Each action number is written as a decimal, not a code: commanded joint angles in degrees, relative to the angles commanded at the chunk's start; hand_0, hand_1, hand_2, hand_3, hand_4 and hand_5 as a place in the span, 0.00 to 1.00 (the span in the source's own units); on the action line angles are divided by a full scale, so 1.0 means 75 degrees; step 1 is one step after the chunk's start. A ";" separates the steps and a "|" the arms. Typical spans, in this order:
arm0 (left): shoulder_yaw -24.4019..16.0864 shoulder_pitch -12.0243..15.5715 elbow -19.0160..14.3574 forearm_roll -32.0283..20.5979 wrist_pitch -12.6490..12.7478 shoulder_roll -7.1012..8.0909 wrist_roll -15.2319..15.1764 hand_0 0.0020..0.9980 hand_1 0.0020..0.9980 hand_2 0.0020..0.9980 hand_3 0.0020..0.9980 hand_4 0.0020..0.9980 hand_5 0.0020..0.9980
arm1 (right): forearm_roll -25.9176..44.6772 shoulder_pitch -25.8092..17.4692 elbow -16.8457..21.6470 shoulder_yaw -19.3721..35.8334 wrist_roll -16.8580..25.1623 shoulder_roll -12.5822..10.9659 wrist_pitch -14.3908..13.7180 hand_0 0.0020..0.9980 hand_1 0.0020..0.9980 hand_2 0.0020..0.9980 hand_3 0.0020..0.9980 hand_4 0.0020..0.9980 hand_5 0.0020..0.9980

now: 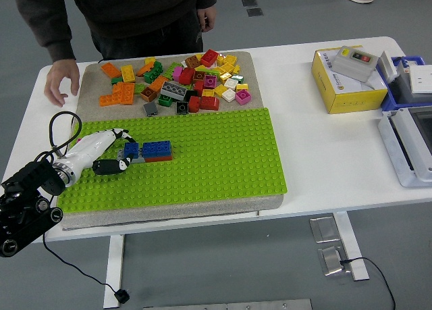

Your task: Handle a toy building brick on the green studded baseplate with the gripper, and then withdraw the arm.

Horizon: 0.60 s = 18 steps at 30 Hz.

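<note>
- Grey flooring surrounds a white rectangular desk (317,155) that carries a grey foam mat with a bright green studded baseplate (216,155) on its near half.
- On the baseplate's left part sits a small cluster of toy building bricks: a dark blue studded brick (156,148) stacked on a red one, with a smaller blue brick (131,149) and a grey piece at its left end.
- The robot's left hand (111,158), white-shelled with black fingers, reaches in from the lower left; its fingers (108,165) curl right at the smaller blue brick, touching or nearly touching it, though whether they actually clamp it cannot be told.
- Most of the baseplate to the right of the cluster is bare studs, as far as its right edge.
- A heap of loose coloured bricks (182,80) fills the mat's far half, beyond the baseplate's far edge.
- A person stands at the far side, one hand (61,82) hovering spread over the desk's far left corner, apart from the robot's arm.
- A yellow box (344,84) with a grey switch unit on it lies well to the right, near blue and grey trays at the desk's right edge.
</note>
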 joint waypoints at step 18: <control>-0.0160 -0.0048 -0.0023 -0.0168 0.0040 -0.0066 -0.0104 0.97 0.96 0.94 0.56 0.43 0.28 | -0.0032 0.0007 0.0001 0.0019 0.0001 0.0009 0.0011 0.64 0.60 0.68 0.66 0.58 1.00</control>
